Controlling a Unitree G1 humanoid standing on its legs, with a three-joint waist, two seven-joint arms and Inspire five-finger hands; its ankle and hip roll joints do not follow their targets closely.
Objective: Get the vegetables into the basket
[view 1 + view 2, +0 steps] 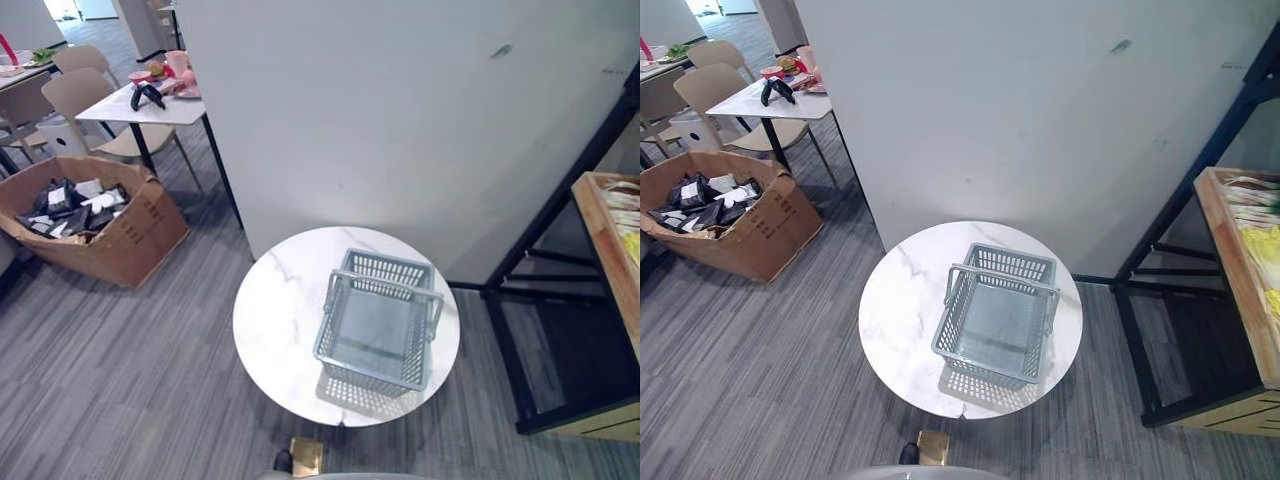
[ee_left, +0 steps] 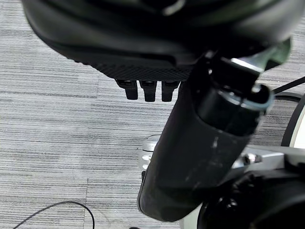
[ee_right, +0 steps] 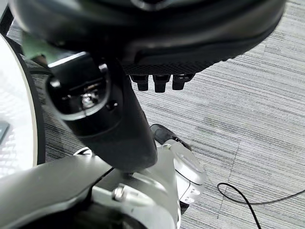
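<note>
Vegetables sit off on the wooden shelf tray (image 1: 1230, 270), well apart from the empty grey plastic basket (image 1: 995, 315) on the round white marble table (image 1: 895, 310). Left hand (image 2: 200, 143) and right hand (image 3: 119, 129) hang relaxed, holding nothing (long reach, so drops or bumping the basket seem likely).

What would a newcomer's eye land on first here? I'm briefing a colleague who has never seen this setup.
First the grey basket, empty, on the round white marble table at the centre, in front of a pale partition wall. Next the open cardboard box of dark packets on the floor to the left. At the right edge, a wooden crate on a black rack holds yellow and pale produce.
</note>
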